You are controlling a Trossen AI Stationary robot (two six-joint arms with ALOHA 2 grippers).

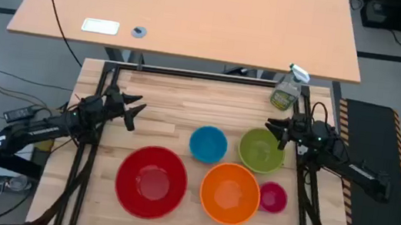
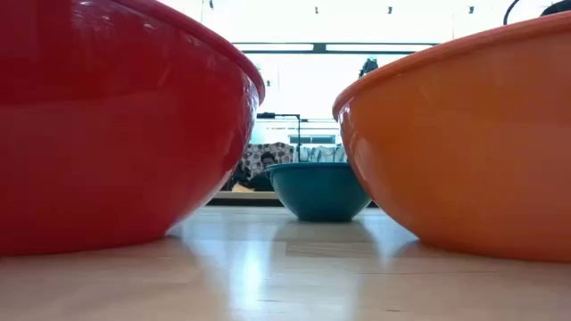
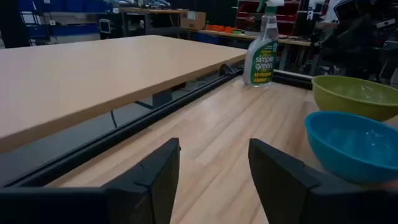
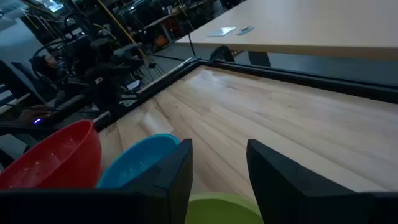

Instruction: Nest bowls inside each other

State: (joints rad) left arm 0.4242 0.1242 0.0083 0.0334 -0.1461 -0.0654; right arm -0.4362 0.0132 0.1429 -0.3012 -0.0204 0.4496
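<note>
Five bowls stand apart on the wooden table, each on its base: red point(image 1: 151, 181), orange point(image 1: 229, 192), magenta pink point(image 1: 273, 197), blue point(image 1: 208, 144) and lime green point(image 1: 261, 150). My left gripper point(image 1: 135, 112) hovers open at the table's left side, far from the bowls, with nothing between its fingers point(image 3: 214, 171). At the right side my right gripper point(image 1: 274, 128) is open just past the green bowl's far right rim point(image 4: 224, 208), touching nothing.
A clear spray bottle with a green label point(image 1: 288, 89) stands at the table's far right corner. A larger tan desk point(image 1: 190, 14) lies beyond the far edge. Bare wood spans the far half of the table between the two grippers.
</note>
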